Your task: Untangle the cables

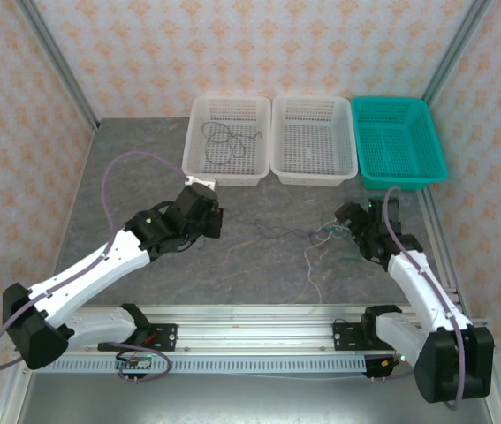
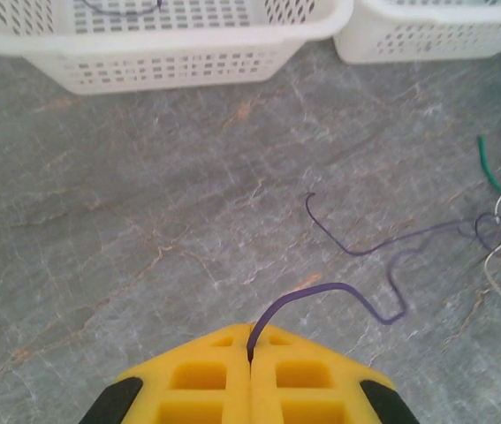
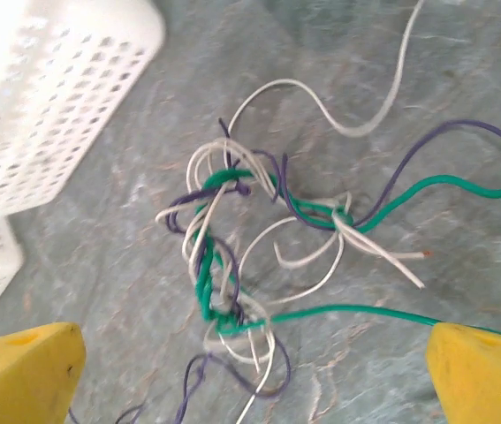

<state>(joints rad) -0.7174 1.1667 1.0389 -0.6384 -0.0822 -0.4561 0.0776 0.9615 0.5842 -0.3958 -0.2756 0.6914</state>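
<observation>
Three thin, limp cables lie knotted together on the grey, stone-veined tabletop point(image 1: 135, 177): a purple cable point(image 2: 347, 291), a white cable point(image 3: 356, 124) and a green cable point(image 3: 365, 311). From above, the knot point(image 1: 328, 234) lies at 3 o'clock from the left arm's tip, well apart from it, and just beside the right arm's tip at its 9 o'clock.

The left end effector point(image 2: 250, 353) is closed: its two blocky yellow fingers, moulded with square cut-outs, press flat together and pinch one end of the purple cable. The cable rises from the seam in a small arch, then snakes over the stone towards 2 o'clock until it joins the knot.

The right end effector point(image 3: 254, 362) stands wide open, gripping nothing. Its yellow fingers sit at 7 and 5 o'clock of the wrist view, and the knot lies on the tabletop ahead of the gap, towards 12 o'clock. There the glossy green cable twists tightly round looping white and purple strands. One green strand runs out at 3 o'clock to the edge of the right-hand finger; whether it touches cannot be told. A white tail curls away at 1 o'clock, and from above another white tail trails towards 7 o'clock of the knot.

Along the far edge stand three rectangular perforated plastic baskets with rounded rims: two white, one teal point(image 1: 400, 172). The left white basket point(image 1: 199, 168) holds a dark cable point(image 1: 223, 141) in open curls; the middle basket point(image 1: 312, 172) is next to it
</observation>
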